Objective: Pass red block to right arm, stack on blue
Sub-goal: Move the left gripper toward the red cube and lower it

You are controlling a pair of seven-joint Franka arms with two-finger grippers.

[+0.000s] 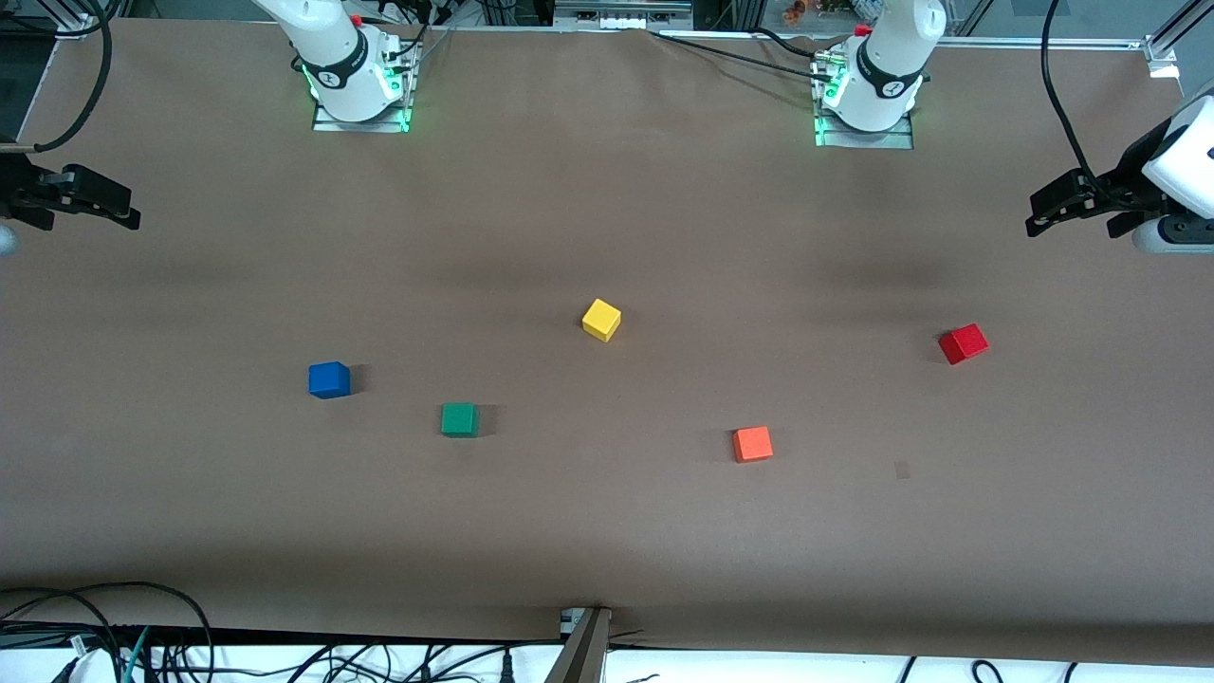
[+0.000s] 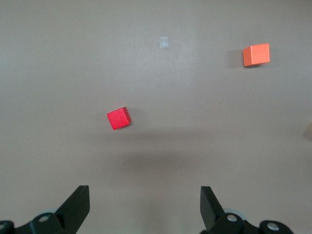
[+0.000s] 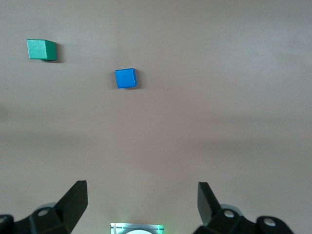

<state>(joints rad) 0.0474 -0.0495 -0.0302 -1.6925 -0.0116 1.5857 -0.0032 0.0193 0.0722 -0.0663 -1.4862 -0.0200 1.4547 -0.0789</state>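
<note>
The red block (image 1: 964,343) sits on the brown table toward the left arm's end; it also shows in the left wrist view (image 2: 119,118). The blue block (image 1: 329,379) sits toward the right arm's end and shows in the right wrist view (image 3: 126,78). My left gripper (image 1: 1034,218) hangs open and empty in the air over the table's edge at its own end, apart from the red block; its fingers stand wide apart in the left wrist view (image 2: 144,195). My right gripper (image 1: 128,209) hangs open and empty over the table's edge at its end (image 3: 141,192).
A yellow block (image 1: 601,320) lies mid-table. A green block (image 1: 459,419) (image 3: 41,49) lies beside the blue one, nearer the camera. An orange block (image 1: 752,443) (image 2: 256,54) lies nearer the camera than the red one. A small tape mark (image 1: 902,469) is on the table.
</note>
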